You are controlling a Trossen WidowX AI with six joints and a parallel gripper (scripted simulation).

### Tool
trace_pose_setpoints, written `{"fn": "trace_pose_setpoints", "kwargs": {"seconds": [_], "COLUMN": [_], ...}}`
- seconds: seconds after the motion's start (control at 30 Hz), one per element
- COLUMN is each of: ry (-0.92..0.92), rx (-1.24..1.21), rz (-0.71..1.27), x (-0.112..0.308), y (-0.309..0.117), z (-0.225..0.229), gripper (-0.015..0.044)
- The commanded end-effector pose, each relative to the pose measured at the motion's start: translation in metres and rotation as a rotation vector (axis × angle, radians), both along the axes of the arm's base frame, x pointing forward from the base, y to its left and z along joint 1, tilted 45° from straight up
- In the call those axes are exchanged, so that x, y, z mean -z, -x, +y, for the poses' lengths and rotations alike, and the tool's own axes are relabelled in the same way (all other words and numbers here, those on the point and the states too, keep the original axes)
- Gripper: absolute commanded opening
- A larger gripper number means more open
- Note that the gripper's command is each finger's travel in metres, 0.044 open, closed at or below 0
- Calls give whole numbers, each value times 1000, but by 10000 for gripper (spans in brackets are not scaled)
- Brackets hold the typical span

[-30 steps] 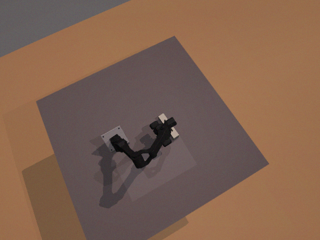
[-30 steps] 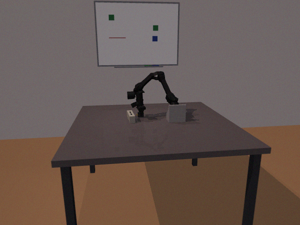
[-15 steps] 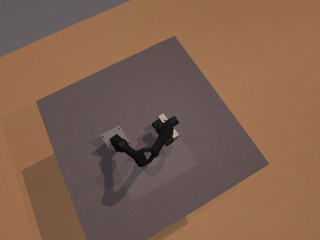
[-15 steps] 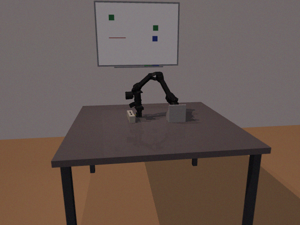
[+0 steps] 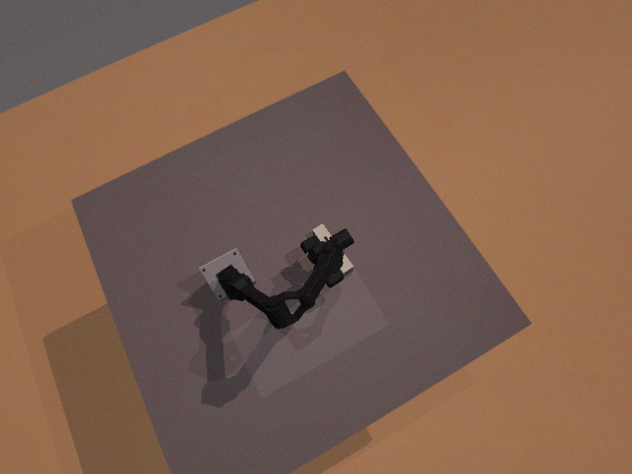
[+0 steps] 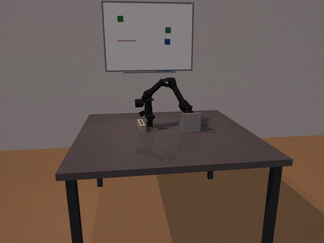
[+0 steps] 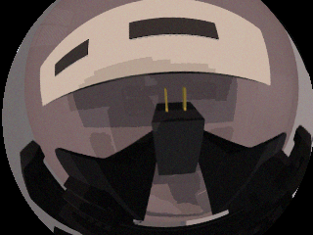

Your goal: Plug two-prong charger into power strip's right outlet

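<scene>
My gripper (image 7: pixel 175 133) (image 6: pixel 149 124) is shut on the black charger (image 7: pixel 178 144). The charger's two gold prongs (image 7: pixel 175 100) stick out from its far end, bare, and do not touch the strip in the wrist view. The cream power strip (image 7: pixel 240 56) (image 6: pixel 142 128) (image 5: pixel 320 231) lies on the table, beside the gripper in the exterior view. Two dark outlets show on it in the wrist view: one (image 7: pixel 173 28) above the prongs and one (image 7: pixel 71 58) to the left. In the top view the arm hides the middle of the strip and the fingertips.
The black arm (image 5: pixel 277 308) (image 6: pixel 171 83) arches from its base on a grey mount (image 5: pixel 213 270) (image 6: pixel 191 122), which stands to the right of the strip in the exterior view. The brown-grey table (image 5: pixel 245 168) (image 6: pixel 183 151) bears them. A whiteboard (image 6: pixel 146 54) hangs on the wall behind.
</scene>
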State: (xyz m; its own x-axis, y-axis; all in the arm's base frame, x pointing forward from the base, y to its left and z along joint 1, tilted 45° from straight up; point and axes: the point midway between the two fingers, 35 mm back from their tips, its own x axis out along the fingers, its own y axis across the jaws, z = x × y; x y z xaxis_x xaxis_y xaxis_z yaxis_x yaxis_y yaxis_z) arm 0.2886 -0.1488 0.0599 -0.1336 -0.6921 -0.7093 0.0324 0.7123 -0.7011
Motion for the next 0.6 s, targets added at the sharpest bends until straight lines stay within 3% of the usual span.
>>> {"fn": "trace_pose_setpoints", "kwargs": {"seconds": [0.0, 0.57], "ry": [6, 6], "rx": [3, 3], "rz": [0, 0], "x": [0, 0], "y": [-2, -5], "z": [-1, -1], "gripper": [0, 0]}}
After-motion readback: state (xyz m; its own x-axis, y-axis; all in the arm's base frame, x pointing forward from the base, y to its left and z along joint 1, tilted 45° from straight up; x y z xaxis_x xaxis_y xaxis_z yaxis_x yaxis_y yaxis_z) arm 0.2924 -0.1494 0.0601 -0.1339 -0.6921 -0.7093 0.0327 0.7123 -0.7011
